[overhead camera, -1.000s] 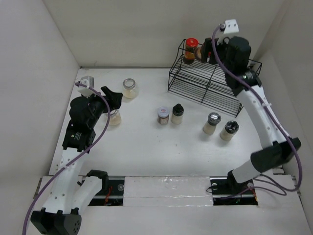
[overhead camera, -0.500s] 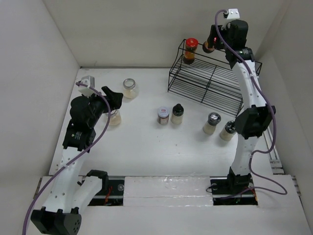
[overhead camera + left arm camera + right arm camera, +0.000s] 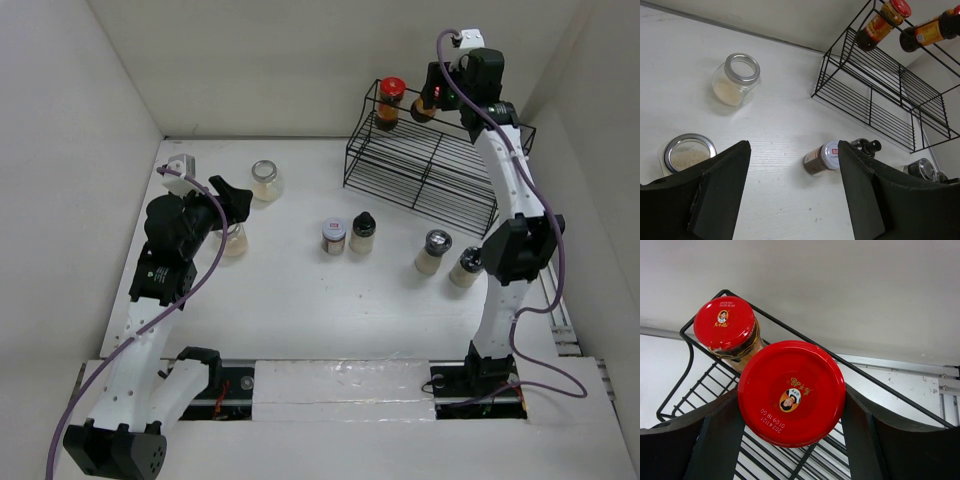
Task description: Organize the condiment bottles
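Note:
My right gripper (image 3: 432, 98) is shut on a dark jar with a red lid (image 3: 791, 392) and holds it over the top shelf of the black wire rack (image 3: 420, 172). It is right beside a second red-lidded jar (image 3: 391, 100) that stands on that shelf (image 3: 725, 324). My left gripper (image 3: 231, 200) is open and empty, above a clear glass jar (image 3: 235, 241). Another clear jar (image 3: 266, 180) stands behind it. A white-lidded brown jar (image 3: 334, 236), a black-capped shaker (image 3: 363, 232) and two silver-capped shakers (image 3: 433, 250) (image 3: 468, 266) stand in a row on the table.
The rack fills the back right corner, with its lower tiers bare. White walls close in the left, back and right sides. In the left wrist view the two clear jars (image 3: 736, 80) (image 3: 687, 152) lie left of my fingers and the brown jar (image 3: 822, 157) sits by the right finger.
My right arm has come lower over the rack top, keeping the held red-lidded jar close beside the one on the shelf. The left arm has not moved.

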`<action>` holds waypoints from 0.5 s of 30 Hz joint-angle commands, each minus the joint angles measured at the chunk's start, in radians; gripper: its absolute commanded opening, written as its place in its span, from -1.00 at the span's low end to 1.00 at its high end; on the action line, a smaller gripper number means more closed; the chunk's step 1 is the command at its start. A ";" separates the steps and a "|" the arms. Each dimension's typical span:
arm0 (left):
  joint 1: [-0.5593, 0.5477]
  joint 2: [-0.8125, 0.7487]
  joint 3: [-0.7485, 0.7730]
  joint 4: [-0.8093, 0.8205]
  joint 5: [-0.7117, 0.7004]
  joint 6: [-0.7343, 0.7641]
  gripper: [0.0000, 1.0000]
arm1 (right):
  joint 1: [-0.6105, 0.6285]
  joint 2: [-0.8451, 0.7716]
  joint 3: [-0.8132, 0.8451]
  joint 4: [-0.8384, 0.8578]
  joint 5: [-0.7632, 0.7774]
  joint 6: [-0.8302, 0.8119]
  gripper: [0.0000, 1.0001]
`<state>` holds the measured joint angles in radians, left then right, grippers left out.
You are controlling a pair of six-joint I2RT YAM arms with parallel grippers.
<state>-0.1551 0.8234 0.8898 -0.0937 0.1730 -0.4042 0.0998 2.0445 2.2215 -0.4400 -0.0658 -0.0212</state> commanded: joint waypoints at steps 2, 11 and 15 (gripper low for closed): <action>0.005 -0.013 0.000 0.049 0.013 0.011 0.32 | 0.001 -0.001 0.135 0.077 -0.048 0.000 0.19; 0.005 -0.013 0.000 0.049 0.013 0.011 0.32 | -0.008 0.097 0.144 0.055 -0.078 0.009 0.33; 0.005 -0.013 0.000 0.049 0.013 0.011 0.32 | 0.001 0.115 0.132 0.055 -0.078 0.009 0.41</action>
<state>-0.1551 0.8227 0.8898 -0.0937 0.1734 -0.4038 0.0891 2.1914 2.2948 -0.4637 -0.1059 -0.0204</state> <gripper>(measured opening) 0.661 0.731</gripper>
